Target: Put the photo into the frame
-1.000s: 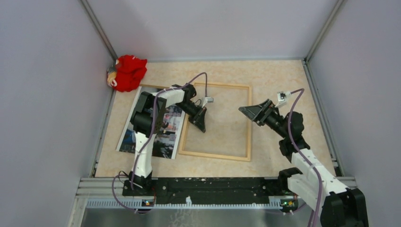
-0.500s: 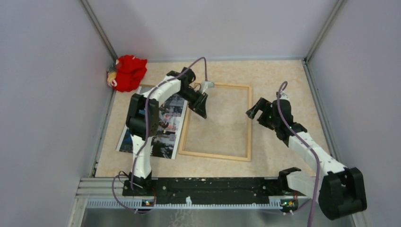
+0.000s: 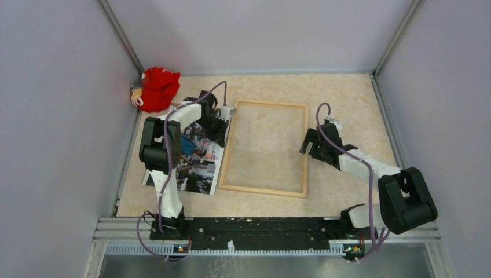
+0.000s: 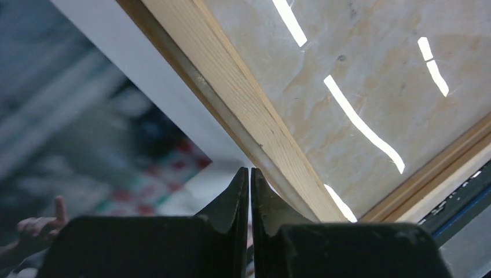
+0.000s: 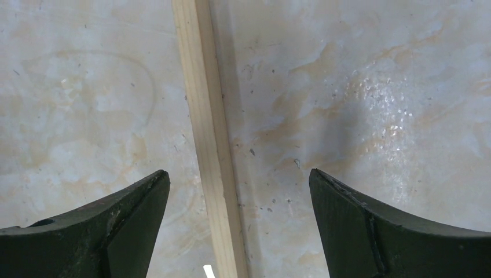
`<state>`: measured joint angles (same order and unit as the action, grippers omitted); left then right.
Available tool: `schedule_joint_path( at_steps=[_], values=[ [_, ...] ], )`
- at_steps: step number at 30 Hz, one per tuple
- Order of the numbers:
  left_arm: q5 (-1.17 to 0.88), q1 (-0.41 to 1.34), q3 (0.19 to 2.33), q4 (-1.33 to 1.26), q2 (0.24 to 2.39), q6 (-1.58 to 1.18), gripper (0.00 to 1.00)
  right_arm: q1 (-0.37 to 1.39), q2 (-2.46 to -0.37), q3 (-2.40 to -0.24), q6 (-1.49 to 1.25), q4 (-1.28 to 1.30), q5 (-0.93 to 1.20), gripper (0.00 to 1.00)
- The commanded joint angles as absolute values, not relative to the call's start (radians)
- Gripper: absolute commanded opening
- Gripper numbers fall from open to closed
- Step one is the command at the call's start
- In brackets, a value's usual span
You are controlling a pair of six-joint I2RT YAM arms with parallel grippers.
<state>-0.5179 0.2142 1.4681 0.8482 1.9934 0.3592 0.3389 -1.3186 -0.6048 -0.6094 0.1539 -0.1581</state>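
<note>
The photo (image 3: 194, 162) lies face up on the table, left of the frame (image 3: 263, 190), a thin light-wood rectangle lying flat. My left gripper (image 3: 222, 120) is low over the middle of the photo's right edge, right beside the frame's left rail. In the left wrist view its fingertips (image 4: 249, 169) stand almost together above the photo's white border (image 4: 173, 98), next to the wooden rail (image 4: 231, 98); I see nothing gripped between them. My right gripper (image 3: 308, 145) is open, straddling the frame's right rail (image 5: 205, 116), one finger (image 5: 133, 200) on each side of it.
A red cloth toy (image 3: 156, 88) sits in the far left corner. Grey walls enclose the table on three sides, and metal rails (image 3: 130, 150) run along their feet. The arm bases stand on the black bar (image 3: 260, 227) at the near edge.
My left gripper moved left from over the frame's pane to the middle of the photo's right edge. My right arm dropped low and brought its open gripper onto the frame's right rail.
</note>
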Motion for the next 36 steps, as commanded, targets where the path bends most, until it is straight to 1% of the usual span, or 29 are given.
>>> schedule_joint_path(
  at_steps=[1,8,11,14,16,23,28,32,36],
  values=[
    [-0.408,0.265,1.440,0.721,2.007,0.320,0.08,0.361,-1.356,-0.648,-0.628,0.083,-0.174,0.90],
    [-0.433,0.321,1.455,0.708,2.043,0.308,0.06,0.369,-1.412,-0.628,-0.640,0.039,-0.228,0.91],
    [-0.432,0.343,1.458,0.711,2.055,0.310,0.06,0.368,-1.449,-0.617,-0.649,-0.031,-0.173,0.91],
    [-0.438,0.367,1.457,0.713,2.061,0.308,0.06,0.368,-1.444,-0.601,-0.674,-0.092,-0.082,0.90],
    [-0.437,0.382,1.454,0.715,2.068,0.309,0.06,0.368,-1.385,-0.580,-0.698,-0.126,-0.009,0.90],
    [-0.485,0.415,1.464,0.719,2.115,0.308,0.05,0.363,-1.078,-0.498,-0.878,-0.278,0.242,0.90],
    [-0.523,0.422,1.471,0.725,2.132,0.307,0.05,0.363,-0.925,-0.463,-0.986,-0.426,0.365,0.90],
    [-0.535,0.422,1.471,0.727,2.132,0.308,0.05,0.364,-0.891,-0.417,-1.086,-0.623,0.444,0.90],
    [-0.548,0.422,1.468,0.728,2.129,0.308,0.05,0.364,-0.965,-0.398,-1.191,-0.822,0.484,0.90]
  ],
)
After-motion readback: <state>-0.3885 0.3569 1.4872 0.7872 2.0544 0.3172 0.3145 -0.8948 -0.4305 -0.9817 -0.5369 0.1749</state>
